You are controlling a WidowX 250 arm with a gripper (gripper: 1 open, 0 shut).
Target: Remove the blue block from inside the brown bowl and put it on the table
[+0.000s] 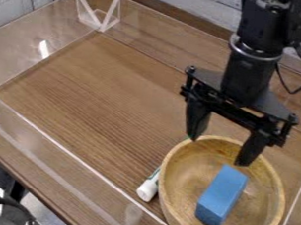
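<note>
The lone view looked steeply down from above one side of the counter [88, 104], facing across it, near enough that the bowl [177, 198] filled much of the lower right corner.

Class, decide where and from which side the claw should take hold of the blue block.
Probably from above, pinching the long sides of the blue block near mid-length: it lies inside the brown bowl, whose raised rim hinders a sideways approach.

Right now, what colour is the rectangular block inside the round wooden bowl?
Bright blue; the camera view shows it best.
</note>
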